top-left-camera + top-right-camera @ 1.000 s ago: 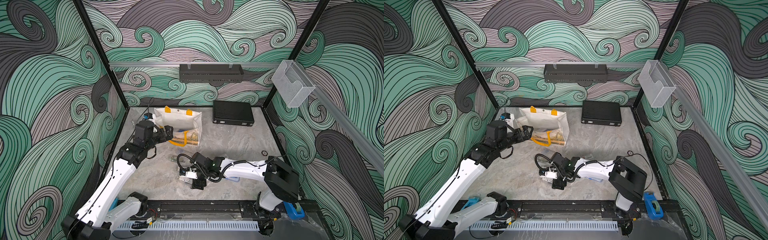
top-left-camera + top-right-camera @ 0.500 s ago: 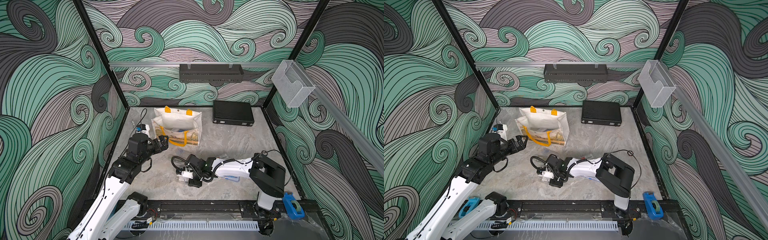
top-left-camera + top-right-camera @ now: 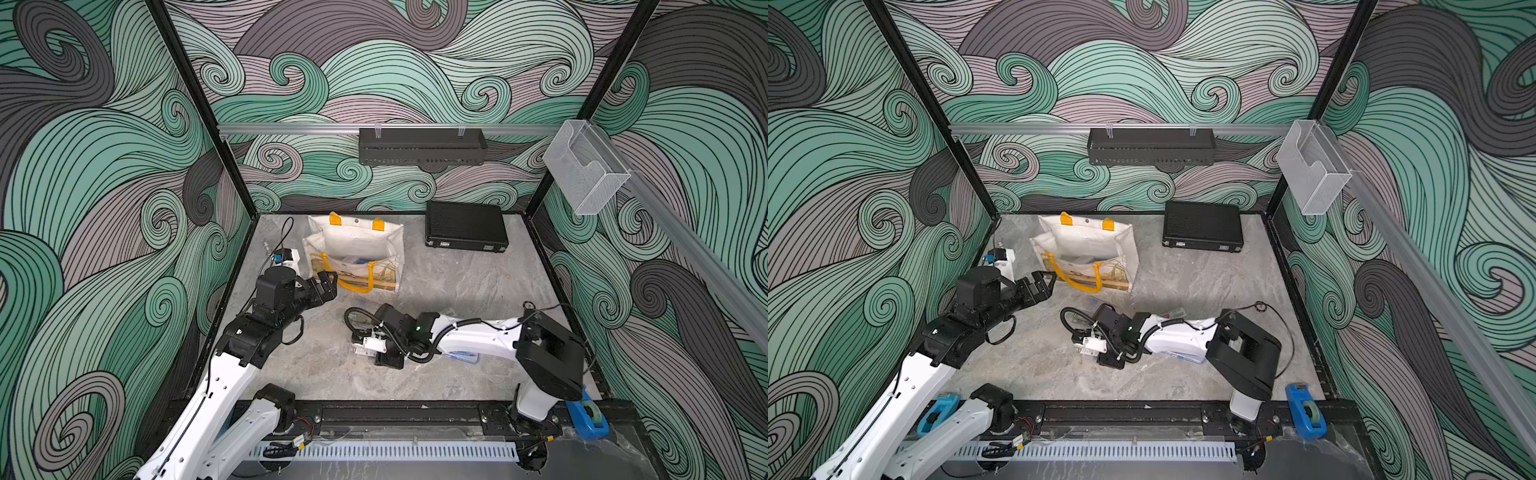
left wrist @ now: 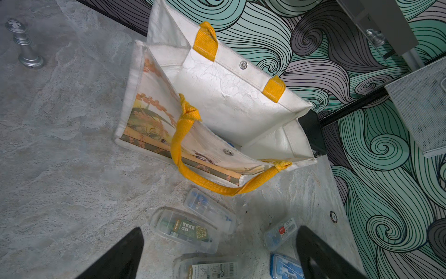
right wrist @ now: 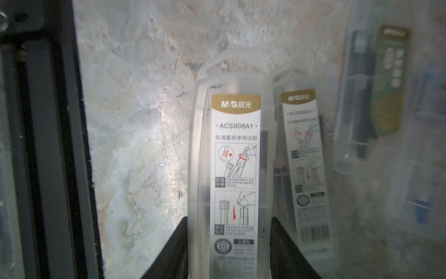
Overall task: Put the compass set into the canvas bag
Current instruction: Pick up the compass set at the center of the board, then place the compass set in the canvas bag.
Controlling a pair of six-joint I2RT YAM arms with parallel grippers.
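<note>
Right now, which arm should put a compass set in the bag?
Right. The right end effector grips a compass set on both sides. The left end effector is open and empty near the bag.

Enclosed robot lab cell: wave-printed walls (image 3: 415,75), black frame (image 3: 195,99), marbled tabletop (image 3: 457,286), two bench-mounted arms (image 3: 478,338).

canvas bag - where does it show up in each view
top view: canvas bag back left, left of black case
top view: canvas bag same place
left wrist: canvas bag centre, mouth open
right wrist: not in view
shared landmark: its yellow front handle
</note>
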